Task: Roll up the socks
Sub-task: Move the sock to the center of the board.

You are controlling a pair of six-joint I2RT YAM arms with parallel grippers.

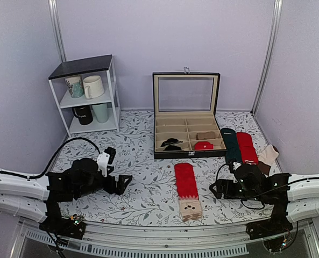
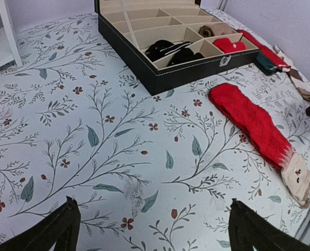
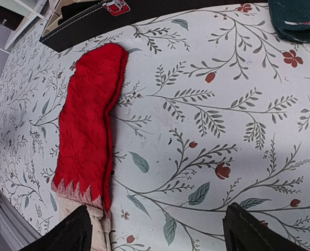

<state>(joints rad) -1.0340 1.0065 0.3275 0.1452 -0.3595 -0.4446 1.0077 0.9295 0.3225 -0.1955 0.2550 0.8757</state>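
The socks (image 1: 186,188) lie flat and stacked on the table's middle front, red length toward the box, beige end with dark face marks toward the near edge. They also show in the left wrist view (image 2: 254,125) and the right wrist view (image 3: 89,130). My left gripper (image 1: 126,181) is open and empty, well left of the socks; its fingertips (image 2: 66,222) frame bare cloth. My right gripper (image 1: 217,188) is open and empty just right of the socks; its left fingertip (image 3: 66,232) sits by the beige end.
An open black compartment box (image 1: 186,145) with rolled socks stands behind the pair. A dark green sock (image 1: 232,145), a plain red sock (image 1: 247,148) and a beige sock (image 1: 268,156) lie at the right. A white shelf (image 1: 89,97) with mugs stands back left.
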